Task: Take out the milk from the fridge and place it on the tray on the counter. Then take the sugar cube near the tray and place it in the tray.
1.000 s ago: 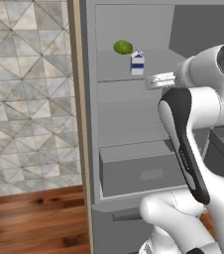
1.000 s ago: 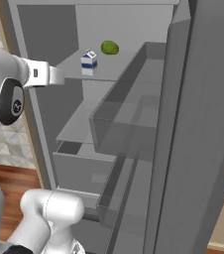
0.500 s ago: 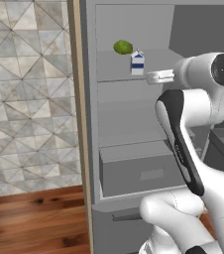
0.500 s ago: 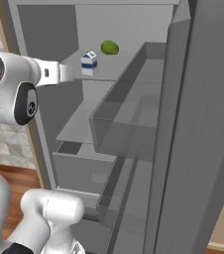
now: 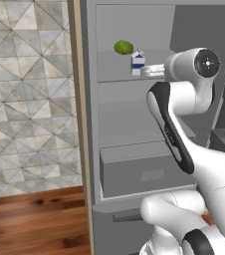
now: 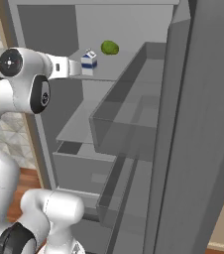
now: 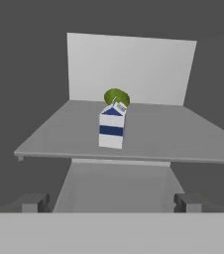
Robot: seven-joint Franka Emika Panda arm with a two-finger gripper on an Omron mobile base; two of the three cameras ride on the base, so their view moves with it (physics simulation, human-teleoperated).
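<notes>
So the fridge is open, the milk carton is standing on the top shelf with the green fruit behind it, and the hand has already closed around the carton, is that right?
Not quite. The hand has not closed on the milk carton: in the hand view the fingertips stand wide apart, short of the shelf edge, with the carton beyond them. The rest holds: the fridge is open, and the green fruit sits behind the upright carton.

Flat, even rendered light, no glare. Fridge (image 5: 134, 124) interior is mid-grey; back panel at top center of the hand view is brightest, its corners dim. Faint soft shadows under shelves. Both base views are slightly soft and low-res; no edge distortion.
</notes>
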